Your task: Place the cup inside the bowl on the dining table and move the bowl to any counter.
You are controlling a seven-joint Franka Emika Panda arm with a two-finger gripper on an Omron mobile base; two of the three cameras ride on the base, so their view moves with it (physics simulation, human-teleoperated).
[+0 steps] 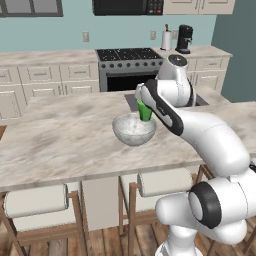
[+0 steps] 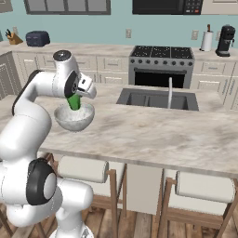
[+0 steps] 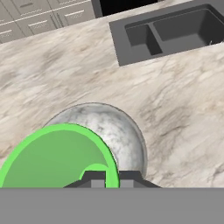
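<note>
The bright green cup [image 1: 145, 111] hangs tilted just above the wide pale speckled bowl [image 1: 133, 130], its base still above the bowl's rim. My gripper [image 1: 141, 100] is shut on the cup's rim. From the right base view the cup [image 2: 73, 102] sits over the back half of the bowl [image 2: 74, 118], under the gripper [image 2: 79, 95]. In the hand view the cup's mouth [image 3: 57, 157] fills the lower left, the fingertips [image 3: 94, 178] pinch its wall, and the bowl [image 3: 120, 131] lies behind it. The bowl rests on the dining table [image 1: 60, 145].
A dark sink [image 2: 158, 99] with a faucet [image 2: 170, 92] is cut into the table right of the bowl. Cushioned stools [image 1: 35, 200] line the near edge. The back counter [image 2: 42, 49] carries a toaster [image 2: 37, 38]; a stove [image 1: 129, 62] stands beyond.
</note>
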